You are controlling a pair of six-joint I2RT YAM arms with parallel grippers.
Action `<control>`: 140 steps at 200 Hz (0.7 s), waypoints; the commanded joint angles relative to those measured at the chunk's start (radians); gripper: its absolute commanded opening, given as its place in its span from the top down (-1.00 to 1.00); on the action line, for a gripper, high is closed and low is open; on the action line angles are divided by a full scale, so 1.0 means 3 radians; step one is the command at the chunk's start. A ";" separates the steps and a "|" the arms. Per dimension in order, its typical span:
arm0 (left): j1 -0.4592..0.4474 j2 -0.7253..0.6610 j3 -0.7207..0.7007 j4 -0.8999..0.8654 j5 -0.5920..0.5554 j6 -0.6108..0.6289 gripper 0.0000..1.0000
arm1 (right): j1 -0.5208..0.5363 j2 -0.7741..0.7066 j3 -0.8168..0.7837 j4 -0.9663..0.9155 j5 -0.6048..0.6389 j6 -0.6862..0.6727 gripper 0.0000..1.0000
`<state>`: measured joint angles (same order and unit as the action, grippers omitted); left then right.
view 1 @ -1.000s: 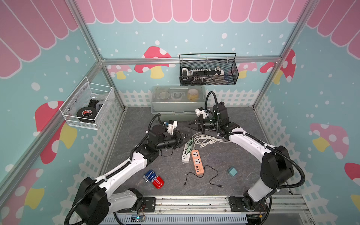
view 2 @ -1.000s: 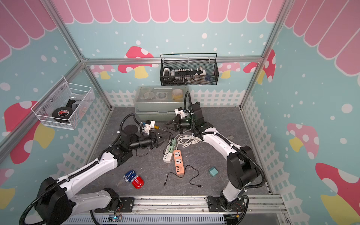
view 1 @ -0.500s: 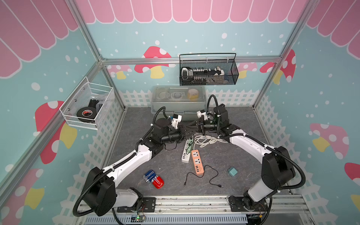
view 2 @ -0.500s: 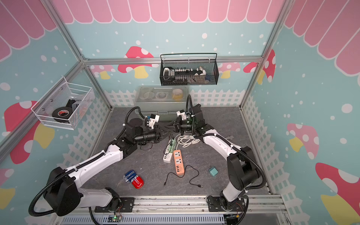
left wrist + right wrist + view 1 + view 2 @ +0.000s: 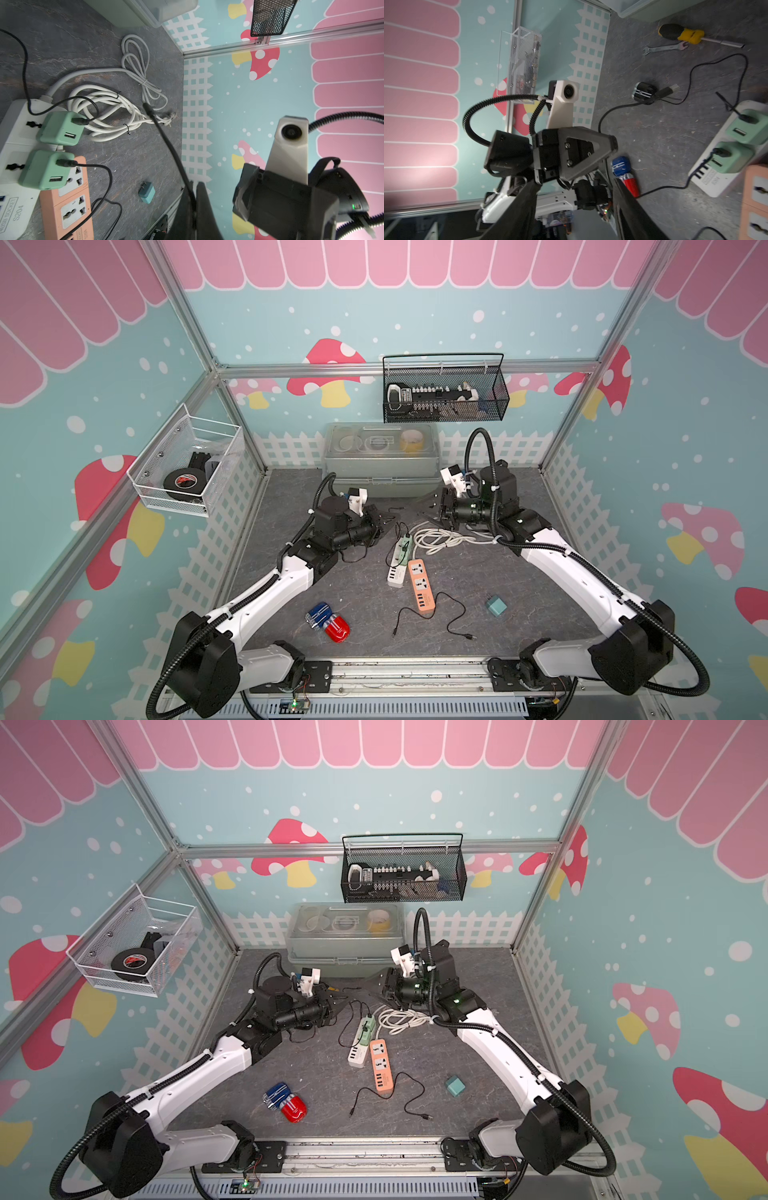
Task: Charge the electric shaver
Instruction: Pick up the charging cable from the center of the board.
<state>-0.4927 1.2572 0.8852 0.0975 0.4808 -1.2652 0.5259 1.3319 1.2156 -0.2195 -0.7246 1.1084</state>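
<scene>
Left end effector [image 5: 194,187] clamped on black charging cable [image 5: 169,145] near its plug, right end effector [image 5: 574,186] open, shaver [image 5: 644,95] on bench [image 5: 654,145] roughly 10 o'clock of white power strip [image 5: 708,178]; plug should line up squarely with port before pushing.

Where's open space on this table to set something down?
Bare tabletop between the orange power strip and the right arm, behind the teal adapter. Also between white power strip and blue shaver. Crowded: white cords and black cables at centre back.
</scene>
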 commanded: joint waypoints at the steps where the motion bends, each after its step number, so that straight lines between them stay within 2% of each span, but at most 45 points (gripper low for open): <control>1: 0.0016 0.0027 0.0059 0.0009 -0.0101 -0.0270 1.00 | 0.0296 0.0016 -0.0074 -0.0630 0.0445 -0.0837 -0.11; 34: 0.0017 0.0065 0.0233 -0.0329 -0.0061 -0.0270 1.00 | 0.0436 0.0038 -0.0118 -0.0628 0.0903 -0.1200 -0.13; 48: 0.0017 0.0070 0.0268 -0.0435 -0.0044 -0.0255 1.00 | 0.0436 0.0148 -0.0060 -0.0557 0.0846 -0.1243 -0.12; 78: 0.0017 0.0099 0.0321 -0.0560 -0.0023 -0.0246 1.00 | 0.0511 0.0369 0.0142 -0.0561 0.0692 -0.1291 0.04; 140: 0.0005 0.0120 0.0333 -0.0675 -0.0012 -0.0231 1.00 | 0.0543 0.0499 0.0349 -0.0616 0.0766 -0.1336 0.23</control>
<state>-0.4919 1.2911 0.9565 -0.0738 0.4744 -1.3357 0.6857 1.4727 1.2613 -0.3969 -0.5087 0.7448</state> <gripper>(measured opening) 0.050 0.392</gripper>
